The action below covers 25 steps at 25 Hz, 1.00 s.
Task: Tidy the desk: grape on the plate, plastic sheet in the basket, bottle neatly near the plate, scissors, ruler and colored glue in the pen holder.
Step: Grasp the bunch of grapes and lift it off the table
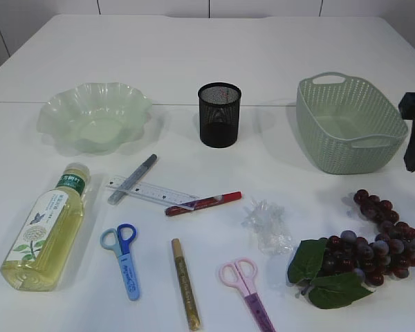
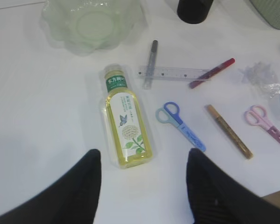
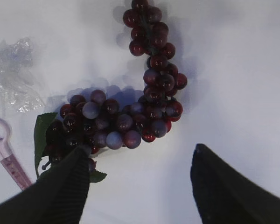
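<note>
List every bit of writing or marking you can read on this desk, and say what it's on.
Bottle: green neck band and white label carry print beside a butterfly and flower picture, too blurred to read.
Ruler: scale marks only, numbers too small to read.
Blue scissors: small print on the blade cover, unreadable.
Gold pen: lettering along the barrel, unreadable.
Nothing is legible.

A staged test setting of a lab or office kind is suggested. A plain white surface [image 1: 277, 48] is seen, made of sections joined along a visible seam, backed by white panelled walls. Desk items are laid out apart from one another: a black mesh pen holder [image 1: 219, 114], a clear ruler [image 1: 152, 193] and blue scissors [image 1: 122, 256]. No household furnishings are shown.
</note>
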Available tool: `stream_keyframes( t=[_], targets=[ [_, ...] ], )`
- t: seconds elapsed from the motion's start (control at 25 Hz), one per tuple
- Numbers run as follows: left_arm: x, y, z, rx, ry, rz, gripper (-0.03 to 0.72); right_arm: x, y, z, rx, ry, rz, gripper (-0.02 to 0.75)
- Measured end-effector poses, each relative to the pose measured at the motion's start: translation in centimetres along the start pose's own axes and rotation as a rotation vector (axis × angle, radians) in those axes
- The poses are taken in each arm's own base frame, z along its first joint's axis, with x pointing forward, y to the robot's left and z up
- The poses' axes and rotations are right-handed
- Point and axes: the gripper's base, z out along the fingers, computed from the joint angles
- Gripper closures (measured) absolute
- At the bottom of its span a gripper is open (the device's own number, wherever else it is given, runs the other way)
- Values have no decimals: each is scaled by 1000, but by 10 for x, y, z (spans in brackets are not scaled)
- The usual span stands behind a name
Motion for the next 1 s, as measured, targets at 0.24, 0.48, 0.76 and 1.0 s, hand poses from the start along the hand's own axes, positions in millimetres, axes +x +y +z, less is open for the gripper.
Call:
stream_keyframes(
  t=[0.24,0.48,0.76,1.0],
  targets=[
    [0,-4,0,46,1,-23,241,-25,2,33,18,87,-54,208],
    [0,-4,0,45,1,-21,186,-36,-1,71,62,165,-80,208],
    [0,-4,0,45,1,-21,182,-42,-4,97,89,203,-92,208],
    [1,-5,0,52,8,-24,182,-44,-4,113,91,244,-106,208]
  ],
)
